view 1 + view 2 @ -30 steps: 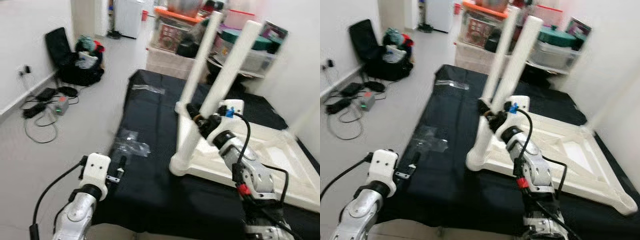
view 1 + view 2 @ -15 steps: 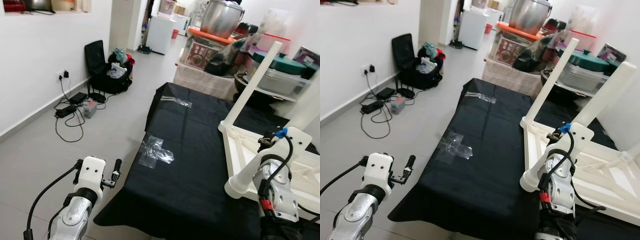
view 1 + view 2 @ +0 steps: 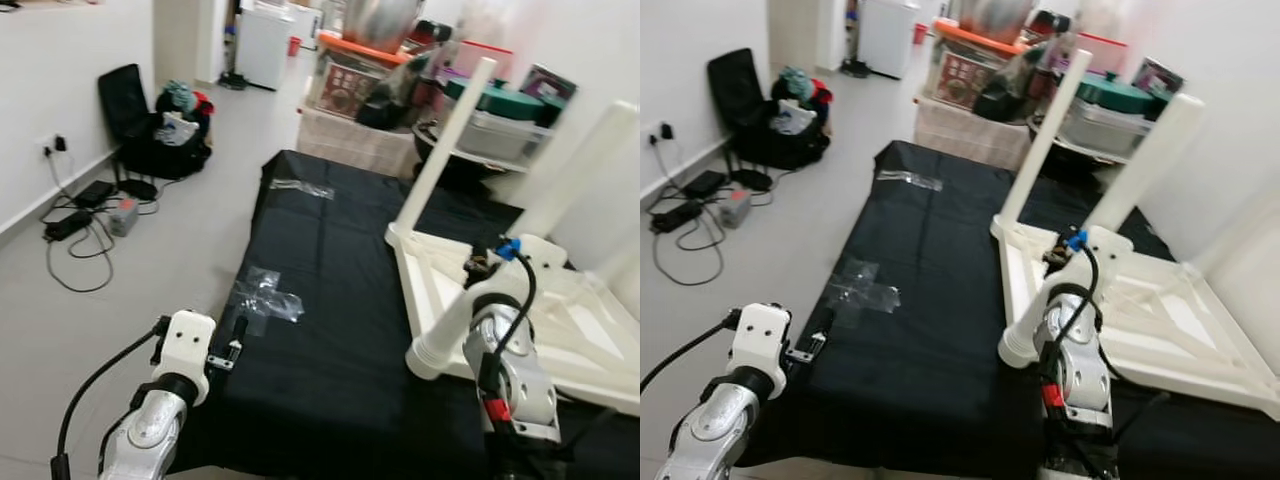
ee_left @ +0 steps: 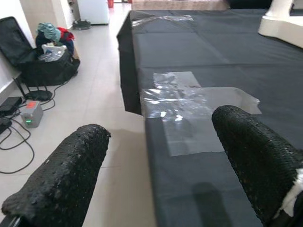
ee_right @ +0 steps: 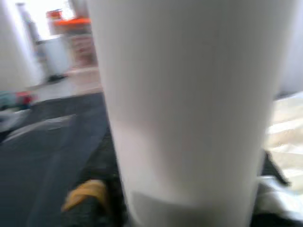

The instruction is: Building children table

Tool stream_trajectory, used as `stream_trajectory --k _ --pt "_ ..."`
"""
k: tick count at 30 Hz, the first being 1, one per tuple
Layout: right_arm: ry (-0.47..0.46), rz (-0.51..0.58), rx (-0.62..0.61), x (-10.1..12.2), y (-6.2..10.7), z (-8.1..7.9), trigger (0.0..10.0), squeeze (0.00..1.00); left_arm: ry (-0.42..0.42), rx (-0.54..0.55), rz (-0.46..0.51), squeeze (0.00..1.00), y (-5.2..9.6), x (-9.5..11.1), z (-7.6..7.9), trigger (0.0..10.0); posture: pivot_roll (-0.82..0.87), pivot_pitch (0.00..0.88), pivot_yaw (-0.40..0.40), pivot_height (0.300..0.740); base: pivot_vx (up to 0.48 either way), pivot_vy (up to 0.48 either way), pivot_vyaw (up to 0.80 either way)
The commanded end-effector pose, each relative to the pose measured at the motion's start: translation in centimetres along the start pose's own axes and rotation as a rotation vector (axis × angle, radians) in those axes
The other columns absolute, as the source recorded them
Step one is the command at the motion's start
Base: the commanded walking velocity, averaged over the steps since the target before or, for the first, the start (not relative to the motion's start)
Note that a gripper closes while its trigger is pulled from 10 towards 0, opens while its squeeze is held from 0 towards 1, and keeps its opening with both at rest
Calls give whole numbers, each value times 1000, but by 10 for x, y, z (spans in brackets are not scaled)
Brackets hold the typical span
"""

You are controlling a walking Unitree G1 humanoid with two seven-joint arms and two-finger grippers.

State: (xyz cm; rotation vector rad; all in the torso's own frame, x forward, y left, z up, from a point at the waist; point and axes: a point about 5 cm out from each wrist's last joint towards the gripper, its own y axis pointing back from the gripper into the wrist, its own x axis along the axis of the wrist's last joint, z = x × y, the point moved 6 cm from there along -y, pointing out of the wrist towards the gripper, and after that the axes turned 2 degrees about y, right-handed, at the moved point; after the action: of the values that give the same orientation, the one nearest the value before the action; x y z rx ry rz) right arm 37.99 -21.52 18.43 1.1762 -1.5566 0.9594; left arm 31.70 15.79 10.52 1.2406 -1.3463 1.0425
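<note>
Left to right. An open black suitcase (image 3: 150,125) lies on the floor by the wall, holding bundled clothes; cables and a small box lie on the floor near it. The left tool (image 4: 161,175), fingers wide apart and empty, hovers at the near left edge of the black-covered counter (image 3: 330,330). Just ahead of it on the cloth lie crossed strips of clear tape. Another strip of clear tape (image 3: 300,187) lies at the far end. The white children's table (image 3: 530,320) lies upside down on the right half of the counter, two legs standing up. The right tool (image 3: 480,268) is at the frame beside the near corner leg (image 5: 189,109); whether its fingers are closed on the leg cannot be told. Risks, as judged: the nearest corner sits close to the counter's front edge, so a push or twist from the right arm could slide the frame off; a leg could go in crooked. Beyond the counter, stacked storage boxes (image 3: 360,75) and a large metal pot; contents unreadable.
</note>
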Motion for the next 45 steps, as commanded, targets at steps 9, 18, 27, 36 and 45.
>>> stream_trajectory --k 9,18,27,36,45 --pt "-42 47 675 40 20 -89 10000 0 8 -23 -2 0 -2 0 7 10000 127 0 -199 740 0 0 0" --pt "39 18 819 26 25 -107 10000 0 5 -18 1 0 -2 1 6 10000 136 0 -205 740 0 0 0" --pt "91 -34 442 5 -10 -51 0 0 2 -19 -1 0 -2 0 5 10000 129 0 -198 740 0 0 0" --pt "116 -68 -93 -10 -11 45 0 0 4 -24 -5 0 -1 -1 6 10000 124 0 -195 740 0 0 0" --pt "142 -216 -536 -38 35 103 0 0 5 -32 -11 0 0 -3 8 10000 103 0 -181 740 0 0 0"
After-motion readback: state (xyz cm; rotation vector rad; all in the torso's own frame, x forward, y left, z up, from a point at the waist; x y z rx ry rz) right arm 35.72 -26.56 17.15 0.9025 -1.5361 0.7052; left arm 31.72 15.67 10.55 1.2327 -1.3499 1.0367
